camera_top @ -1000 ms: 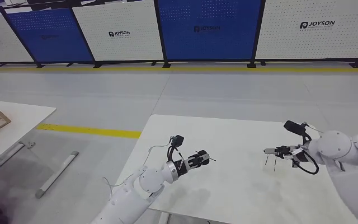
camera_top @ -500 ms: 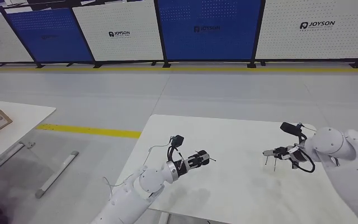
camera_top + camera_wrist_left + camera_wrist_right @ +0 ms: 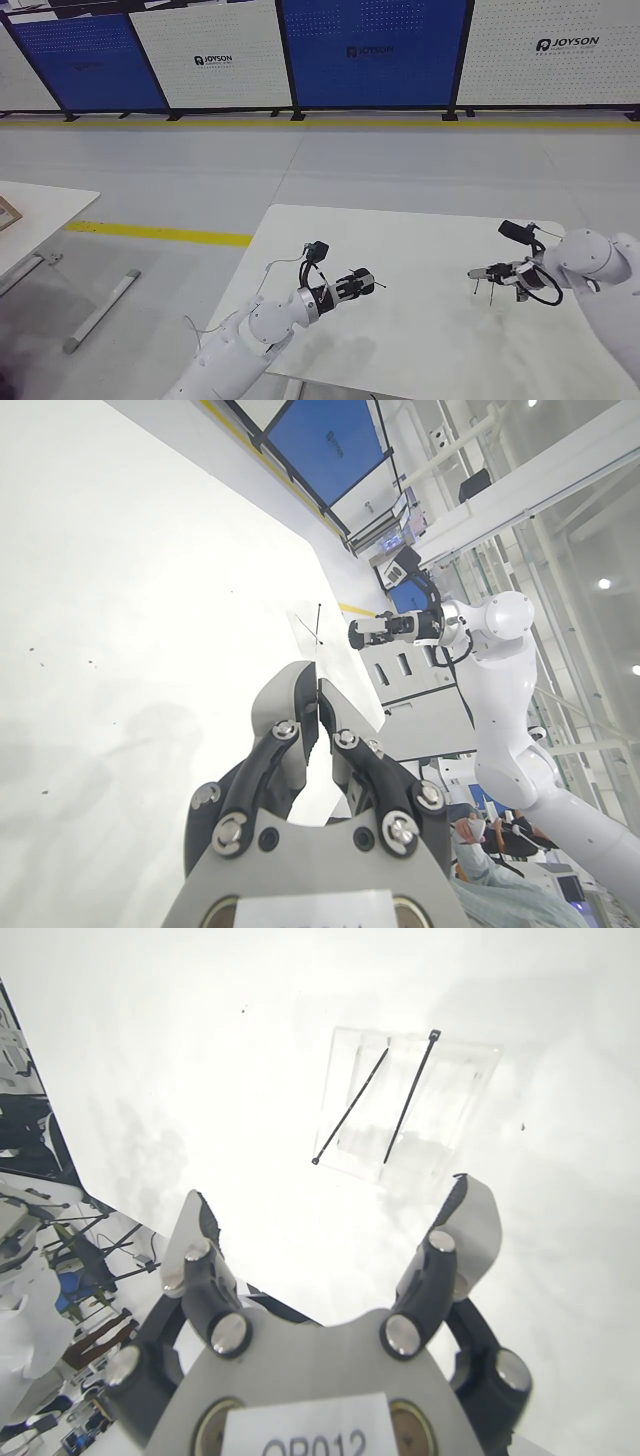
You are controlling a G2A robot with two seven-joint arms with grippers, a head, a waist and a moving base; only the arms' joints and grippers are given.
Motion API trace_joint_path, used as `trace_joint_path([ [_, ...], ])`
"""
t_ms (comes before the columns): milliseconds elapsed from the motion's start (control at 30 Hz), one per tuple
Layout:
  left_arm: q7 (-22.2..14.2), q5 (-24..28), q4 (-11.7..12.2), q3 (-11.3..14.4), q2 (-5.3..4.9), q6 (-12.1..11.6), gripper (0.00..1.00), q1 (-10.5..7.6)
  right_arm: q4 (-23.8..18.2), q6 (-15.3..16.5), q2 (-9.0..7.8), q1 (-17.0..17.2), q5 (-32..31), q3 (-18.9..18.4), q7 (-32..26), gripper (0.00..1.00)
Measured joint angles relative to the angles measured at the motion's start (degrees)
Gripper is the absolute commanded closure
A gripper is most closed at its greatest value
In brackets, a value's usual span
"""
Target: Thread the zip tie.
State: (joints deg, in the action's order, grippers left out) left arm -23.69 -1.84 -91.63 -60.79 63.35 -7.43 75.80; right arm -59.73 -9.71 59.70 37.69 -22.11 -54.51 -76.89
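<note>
1. Two black straps lie side by side without touching on a clear tray point(image 3: 470, 1078), ahead of and below my right gripper point(image 3: 332, 1190). They are the head-near zip tie point(image 3: 351, 1105) and the head-far zip tie point(image 3: 410, 1098). My right gripper's fingers are spread wide with nothing between them. If I come down between the two straps, I risk closing on both or knocking one aside.
2. Both ties lie flat on a smooth surface. I judge my pads may slide over a strap instead of pinching it. A sideways push could also send the light tray skating across the white table point(image 3: 150, 1028).
3. My left gripper point(image 3: 317, 685) sits well apart from the tray with its fingers pressed together. A thin black zip tie is caught between them. If it is late to open and take the other end, the strap droops unsupported.
4. The head's slot looks tiny. If I grab mid-strap, the free tail is long and bendy and probably misses the slot. A twisted tie may meet the slot wrong side up and jam.
</note>
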Motion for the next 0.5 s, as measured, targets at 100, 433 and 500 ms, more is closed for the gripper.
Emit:
trace_joint_path([
  [100, 0.0, 0.0, 0.0, 0.0, 0.0, 0.0, 1.0, 0.0, -0.16, 0.01, -0.02, 0.03, 0.02, -0.04, -0.03, 0.0],
  [433, 0.0, 0.0, 0.0, 0.0, 0.0, 0.0, 1.0, 0.0, -1.55, -0.14, -0.03, 0.87, -1.65, 0.46, 2.02, 0.0],
  [500, 0.0, 0.0, 0.0, 0.0, 0.0, 0.0, 1.0, 0.0, -2.02, -0.05, 0.03, 0.97, -2.3, 0.56, 3.53, 0.0],
])
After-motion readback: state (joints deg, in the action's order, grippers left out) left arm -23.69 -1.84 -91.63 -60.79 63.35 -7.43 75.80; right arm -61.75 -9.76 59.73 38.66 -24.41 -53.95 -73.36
